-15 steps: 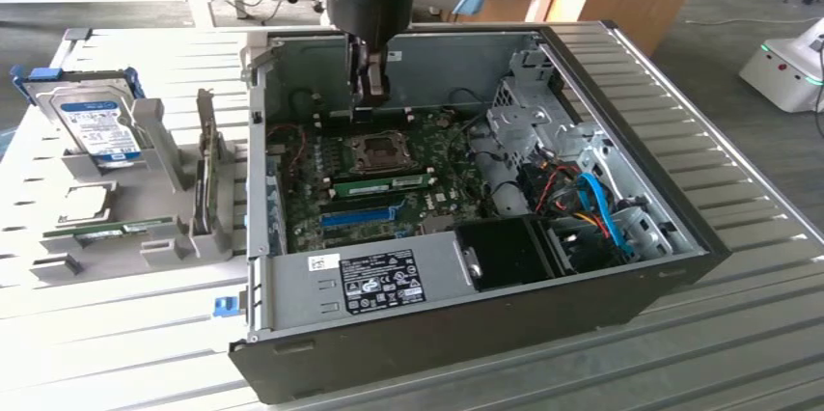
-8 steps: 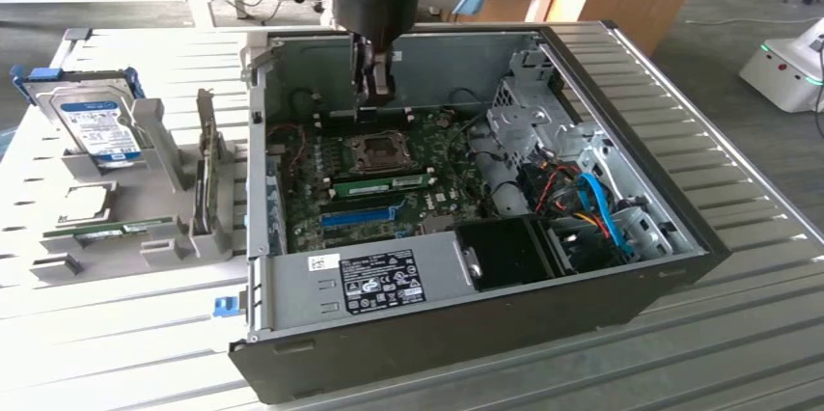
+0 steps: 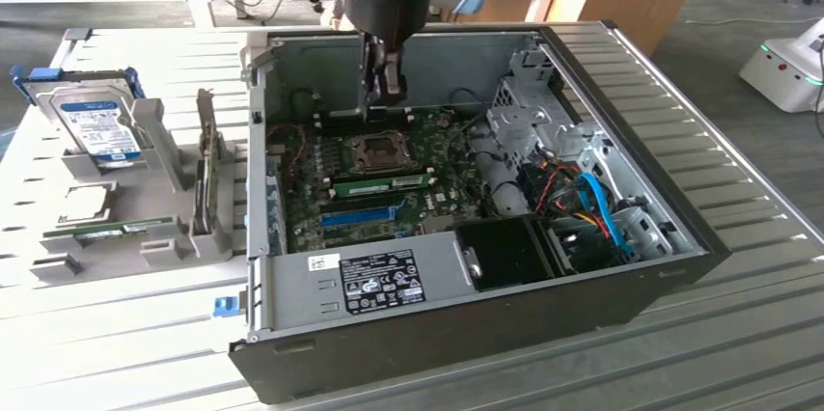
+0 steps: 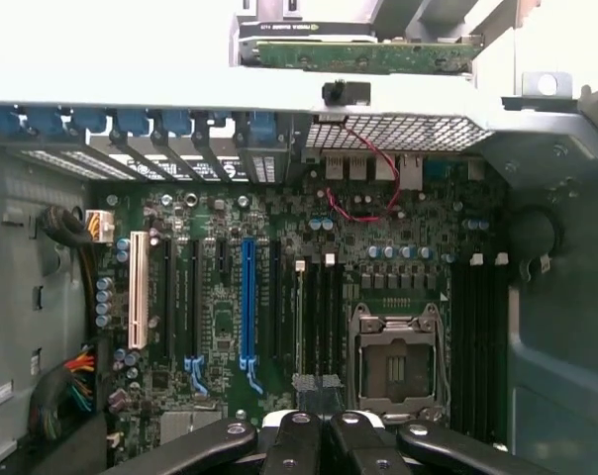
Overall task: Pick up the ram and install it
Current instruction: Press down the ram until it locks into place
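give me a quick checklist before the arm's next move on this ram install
1. Gripper inside the case, over the motherboard: ok.
2. Ram held in the gripper: no.
3. Green ram in slot beside the cpu socket, fully seated: cannot tell.
4. Black slots on the socket's other side free of sticks: ok, they look empty.
5. Spare ram on rack outside the case, standing on its long edge and apart from the hard drive: ok.
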Action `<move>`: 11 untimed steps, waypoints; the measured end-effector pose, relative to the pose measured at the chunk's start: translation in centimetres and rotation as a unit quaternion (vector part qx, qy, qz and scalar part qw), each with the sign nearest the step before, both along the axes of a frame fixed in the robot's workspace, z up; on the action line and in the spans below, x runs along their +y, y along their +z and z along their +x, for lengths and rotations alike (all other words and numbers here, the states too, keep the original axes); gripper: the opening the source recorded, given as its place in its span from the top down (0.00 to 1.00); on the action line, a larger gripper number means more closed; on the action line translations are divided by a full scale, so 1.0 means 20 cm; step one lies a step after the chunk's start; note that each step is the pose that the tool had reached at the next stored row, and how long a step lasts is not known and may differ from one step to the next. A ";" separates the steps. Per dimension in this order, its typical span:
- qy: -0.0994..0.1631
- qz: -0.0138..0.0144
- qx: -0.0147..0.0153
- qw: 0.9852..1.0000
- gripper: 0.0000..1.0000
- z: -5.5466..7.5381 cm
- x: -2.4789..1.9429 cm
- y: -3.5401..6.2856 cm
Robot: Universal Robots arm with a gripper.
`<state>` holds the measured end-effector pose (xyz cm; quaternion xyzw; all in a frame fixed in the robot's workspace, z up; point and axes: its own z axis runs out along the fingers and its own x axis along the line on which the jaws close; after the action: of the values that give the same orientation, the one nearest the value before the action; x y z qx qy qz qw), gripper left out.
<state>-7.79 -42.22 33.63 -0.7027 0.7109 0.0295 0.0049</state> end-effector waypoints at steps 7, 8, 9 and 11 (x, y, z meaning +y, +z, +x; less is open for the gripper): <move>0.000 0.000 0.000 1.000 0.89 0.05 0.000 0.000; 0.000 0.000 0.000 1.000 0.89 0.06 0.000 0.000; 0.000 0.000 0.000 1.000 0.89 0.06 0.000 0.000; 0.000 0.000 0.000 1.000 0.89 0.08 0.000 0.000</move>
<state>-6.23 -42.22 33.63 -0.7026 0.7109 0.0296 0.0049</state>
